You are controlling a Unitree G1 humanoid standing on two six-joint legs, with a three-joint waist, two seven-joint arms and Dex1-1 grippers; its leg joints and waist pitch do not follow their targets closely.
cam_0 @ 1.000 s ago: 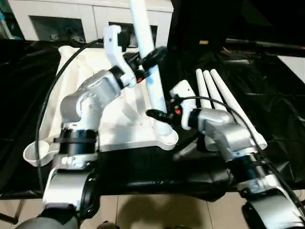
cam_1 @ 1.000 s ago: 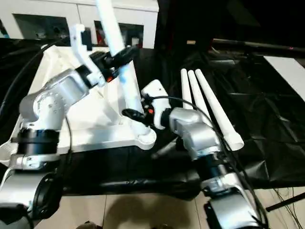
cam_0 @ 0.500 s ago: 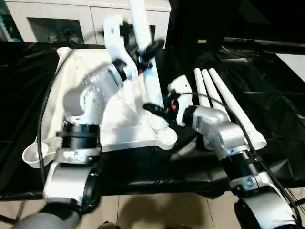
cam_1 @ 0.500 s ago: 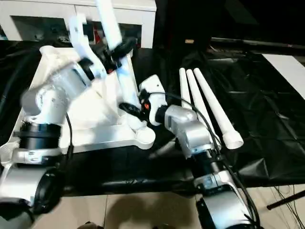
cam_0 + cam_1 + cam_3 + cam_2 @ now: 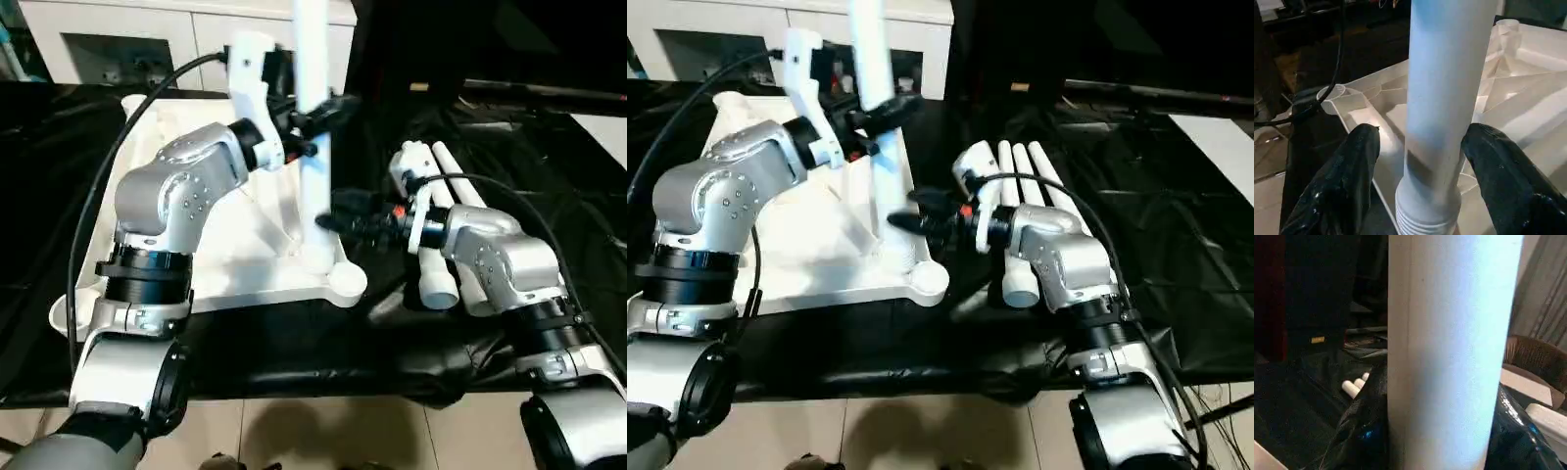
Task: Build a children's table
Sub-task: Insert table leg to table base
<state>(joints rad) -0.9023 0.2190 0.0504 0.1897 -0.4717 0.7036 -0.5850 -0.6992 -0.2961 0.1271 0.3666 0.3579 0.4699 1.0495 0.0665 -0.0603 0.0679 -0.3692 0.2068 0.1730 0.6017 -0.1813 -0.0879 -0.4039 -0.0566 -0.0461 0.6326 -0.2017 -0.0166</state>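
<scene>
The white tabletop [image 5: 240, 266] lies underside up on the black-covered bench. One white leg [image 5: 313, 49] stands nearly upright near its near-right corner. Its ridged lower end [image 5: 1426, 221] sits on the tabletop beside a round socket [image 5: 346, 282]. My left gripper [image 5: 324, 109] is shut on the leg high up; the leg [image 5: 1449, 357] fills the space between its fingers. My right gripper [image 5: 339, 217] is open low around the leg, one finger [image 5: 1344, 181] clear of it with a gap and the other finger [image 5: 1506, 181] close beside it. Three spare legs [image 5: 1021, 164] lie to the right, partly under my right forearm.
A white glass-door cabinet [image 5: 147, 39] stands behind the bench. Crumpled black sheeting [image 5: 549, 186] covers the bench to the right. Another open corner socket [image 5: 67, 315] sits at the tabletop's near left. Tiled floor [image 5: 323, 431] shows past the near edge.
The leg has swung from a tilt to nearly upright in my left gripper. My right gripper has opened wider and drawn back to the right of the leg.
</scene>
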